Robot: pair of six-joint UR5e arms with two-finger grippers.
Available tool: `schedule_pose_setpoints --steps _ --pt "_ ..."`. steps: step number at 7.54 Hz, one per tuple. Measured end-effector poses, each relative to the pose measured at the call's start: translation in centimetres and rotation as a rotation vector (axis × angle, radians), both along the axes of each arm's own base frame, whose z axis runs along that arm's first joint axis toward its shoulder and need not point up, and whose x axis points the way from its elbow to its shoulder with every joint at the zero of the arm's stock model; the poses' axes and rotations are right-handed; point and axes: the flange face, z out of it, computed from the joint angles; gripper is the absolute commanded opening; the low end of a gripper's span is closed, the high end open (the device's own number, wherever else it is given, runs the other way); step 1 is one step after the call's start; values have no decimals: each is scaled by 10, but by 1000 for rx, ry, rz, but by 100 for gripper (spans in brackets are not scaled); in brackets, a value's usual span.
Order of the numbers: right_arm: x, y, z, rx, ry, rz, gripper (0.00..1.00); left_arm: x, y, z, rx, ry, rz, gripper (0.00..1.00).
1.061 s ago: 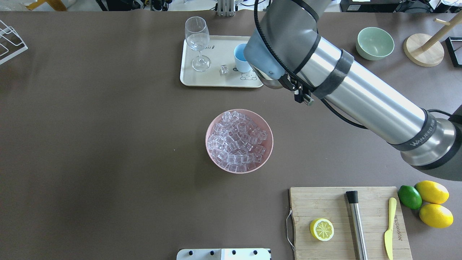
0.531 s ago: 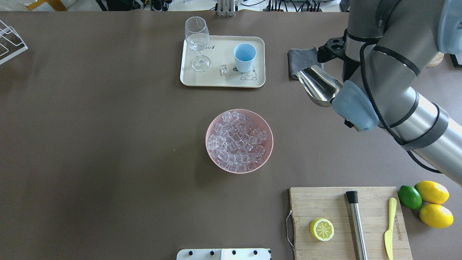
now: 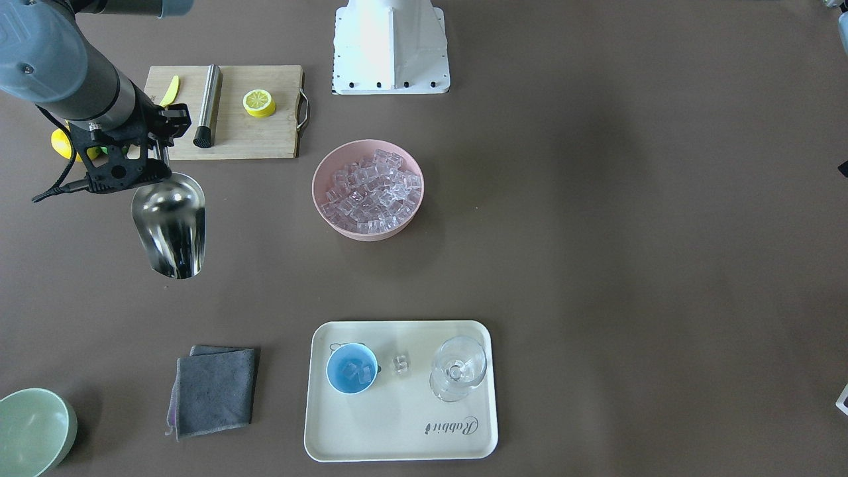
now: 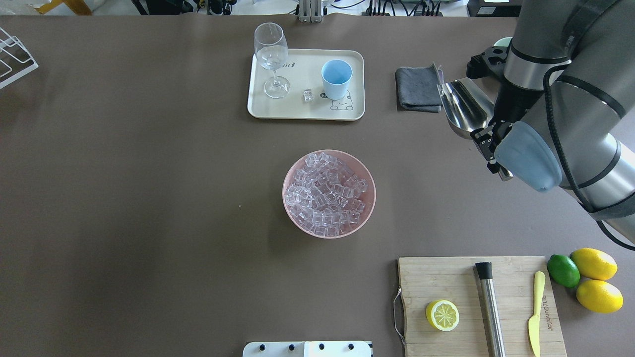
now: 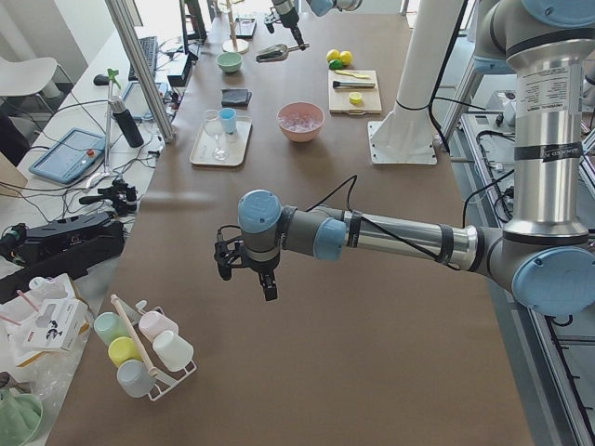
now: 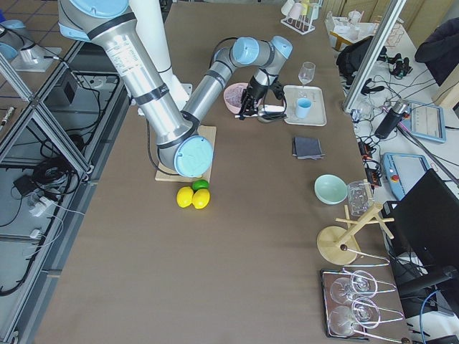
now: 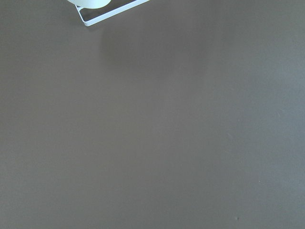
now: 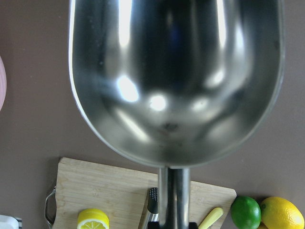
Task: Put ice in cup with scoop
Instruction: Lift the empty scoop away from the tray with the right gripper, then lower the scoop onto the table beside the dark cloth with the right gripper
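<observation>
Steel, shiny and empty, the scoop (image 8: 176, 81) hangs above the table (image 4: 149, 198) on the right. Its thin handle is clamped in the right gripper (image 3: 159, 154), whose jaws sit narrow on the rod. The scoop's open mouth points toward the far side, where a folded grey cloth (image 3: 215, 391) lies. The cup (image 3: 352, 369) stands upright on the cream tray (image 3: 397, 430) at the far middle, well apart from the scoop, with a few cubes of ice (image 3: 360, 373) inside. One loose cube (image 3: 400, 364) lies on the tray between the cup and a wine glass (image 3: 458, 368). A pink bowl (image 3: 368, 233) nearer the robot is heaped with more ice. The left gripper (image 5: 247, 268) hovers over bare table far to the left; its jaws stand wide open.
</observation>
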Motion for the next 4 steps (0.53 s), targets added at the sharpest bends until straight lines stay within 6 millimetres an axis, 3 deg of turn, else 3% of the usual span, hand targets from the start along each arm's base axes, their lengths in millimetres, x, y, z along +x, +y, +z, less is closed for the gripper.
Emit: schedule_pose_setpoints --steps 1,4 --pt "1 -1 5 -32 15 88 0 -1 4 0 -3 9 -2 98" --pt "-2 -2 63 -72 23 194 0 -12 23 3 -31 102 -15 98"
